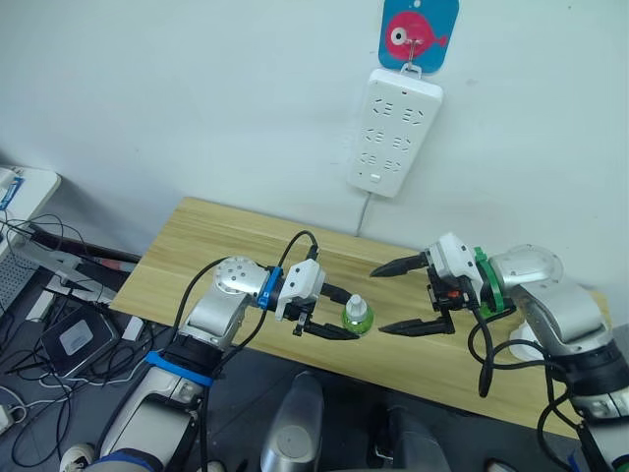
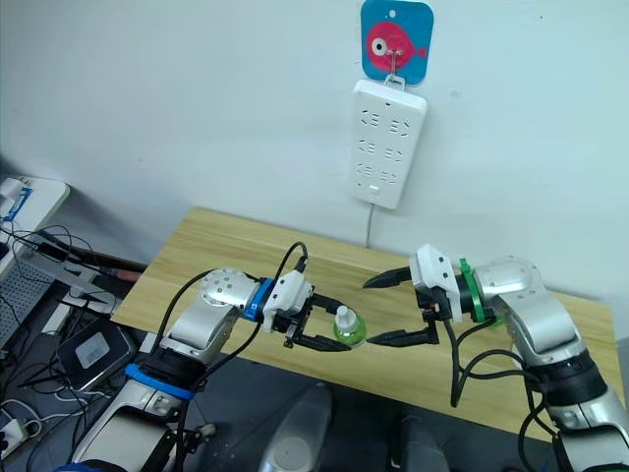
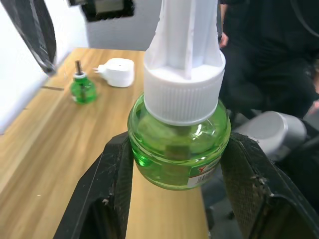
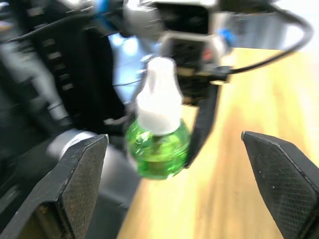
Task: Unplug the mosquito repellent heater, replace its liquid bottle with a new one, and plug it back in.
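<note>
— What are you seeing from the head camera?

— My left gripper (image 1: 334, 317) is pinching the capped green bottle (image 1: 357, 315) by its belly, holding it upright at the near edge of the wooden table (image 1: 206, 241). My right gripper (image 1: 401, 297) is hovering just beside it with its fingers spread wide, not touching anything.

— And the heater?

— The mosquito repellent heater (image 3: 116, 71) is lying unplugged on the table, showing in my left wrist view, with a second green bottle (image 3: 81, 87) standing near it, wick bare. The white power strip (image 1: 396, 129) is hanging on the wall under a blue fish hook (image 1: 419, 33).
</note>
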`<state>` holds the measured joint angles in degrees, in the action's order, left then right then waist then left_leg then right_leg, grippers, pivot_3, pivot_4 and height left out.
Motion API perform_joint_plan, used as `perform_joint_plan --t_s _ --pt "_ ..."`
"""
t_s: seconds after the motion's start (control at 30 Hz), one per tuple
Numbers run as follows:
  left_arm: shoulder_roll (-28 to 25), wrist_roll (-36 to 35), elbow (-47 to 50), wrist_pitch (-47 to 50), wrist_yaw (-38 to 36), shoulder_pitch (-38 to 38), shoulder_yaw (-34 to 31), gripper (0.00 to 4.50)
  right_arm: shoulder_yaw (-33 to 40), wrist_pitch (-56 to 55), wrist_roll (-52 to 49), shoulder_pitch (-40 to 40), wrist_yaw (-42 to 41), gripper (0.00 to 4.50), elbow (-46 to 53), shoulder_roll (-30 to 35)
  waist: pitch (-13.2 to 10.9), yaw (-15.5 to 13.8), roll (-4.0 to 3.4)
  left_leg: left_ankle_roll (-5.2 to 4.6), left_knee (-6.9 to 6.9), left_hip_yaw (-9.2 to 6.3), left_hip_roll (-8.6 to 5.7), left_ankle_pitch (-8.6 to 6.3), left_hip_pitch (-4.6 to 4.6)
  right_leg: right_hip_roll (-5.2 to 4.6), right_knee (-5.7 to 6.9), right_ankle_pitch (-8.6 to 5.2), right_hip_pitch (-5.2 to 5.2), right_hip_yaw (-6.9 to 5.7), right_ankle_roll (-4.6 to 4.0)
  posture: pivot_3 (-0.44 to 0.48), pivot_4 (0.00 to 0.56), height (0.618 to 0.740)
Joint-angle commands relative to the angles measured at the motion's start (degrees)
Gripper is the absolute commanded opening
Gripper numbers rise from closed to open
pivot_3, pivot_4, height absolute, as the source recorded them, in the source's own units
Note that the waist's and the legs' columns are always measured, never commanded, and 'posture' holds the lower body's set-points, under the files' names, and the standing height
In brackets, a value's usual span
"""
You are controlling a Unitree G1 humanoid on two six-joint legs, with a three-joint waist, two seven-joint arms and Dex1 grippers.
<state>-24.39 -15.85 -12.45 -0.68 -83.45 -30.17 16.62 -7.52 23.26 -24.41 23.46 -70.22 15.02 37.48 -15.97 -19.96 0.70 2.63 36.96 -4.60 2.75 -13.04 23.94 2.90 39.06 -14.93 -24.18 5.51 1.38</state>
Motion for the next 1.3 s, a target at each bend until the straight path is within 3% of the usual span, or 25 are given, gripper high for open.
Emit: perform_joint_plan --t_s 0.03,0.3,0.5,0.67,0.87,1.1,1.3 --pt "1.0 0.0 -0.7 -0.6 4.1 -0.8 -2.4 2.19 2.9 4.4 -0.6 -2.9 10.9 4.48 8.8 -2.5 0.0 -0.1 0.0 0.0 0.0 0.0 0.0 0.0 0.0 0.0 -0.01 0.0 0.0 0.0 0.0 0.338 0.237 0.74" --pt "1.7 0.6 -3.0 -1.2 7.6 -2.3 -3.3 2.19 -0.4 7.4 3.0 -8.6 24.3 4.48 17.6 -7.7 0.0 -0.1 0.01 0.01 0.04 0.02 -0.04 0.0 0.06 -0.03 -0.08 0.0 0.01 0.01 0.02 0.319 0.222 0.74" --pt "2.6 0.9 -5.3 -2.4 7.6 -4.2 -3.0 2.19 -5.5 6.1 8.8 -4.8 32.2 4.48 13.5 -13.8 0.0 0.3 0.01 0.02 0.04 0.04 -0.04 0.01 0.06 -0.03 -0.07 0.0 0.0 0.02 0.02 0.314 0.208 0.74" --pt "2.6 0.9 -5.7 -2.8 7.1 -4.3 -3.0 2.19 -5.8 4.5 11.0 -3.2 34.0 4.48 10.1 -15.5 0.0 0.5 0.02 0.03 0.02 0.04 -0.04 0.01 0.1 -0.03 -0.11 0.0 0.0 0.02 0.01 0.311 0.205 0.74" --pt "2.2 0.9 -5.9 -3.4 6.6 -3.9 -3.1 2.19 -2.1 3.5 10.0 -5.2 32.2 4.48 10.0 -12.2 0.1 0.7 0.0 0.03 0.03 0.04 -0.04 0.01 0.08 -0.04 -0.09 0.01 0.01 0.01 0.0 0.312 0.205 0.74" --pt "1.6 1.0 -7.0 -3.8 6.3 -4.2 -3.5 2.19 6.1 7.9 2.3 -7.9 28.8 4.48 15.1 -5.5 0.1 1.4 0.01 0.02 0.04 0.04 -0.04 0.01 0.08 -0.04 -0.07 0.01 0.02 0.02 0.0 0.306 0.207 0.74" --pt "1.9 1.3 -8.7 -4.5 5.9 -5.5 -3.9 2.19 7.5 10.7 -4.0 -11.3 24.0 4.48 18.8 -1.1 0.1 1.5 0.02 0.02 0.03 0.04 -0.04 0.01 0.07 -0.04 -0.08 0.01 0.03 0.02 0.0 0.302 0.208 0.74"
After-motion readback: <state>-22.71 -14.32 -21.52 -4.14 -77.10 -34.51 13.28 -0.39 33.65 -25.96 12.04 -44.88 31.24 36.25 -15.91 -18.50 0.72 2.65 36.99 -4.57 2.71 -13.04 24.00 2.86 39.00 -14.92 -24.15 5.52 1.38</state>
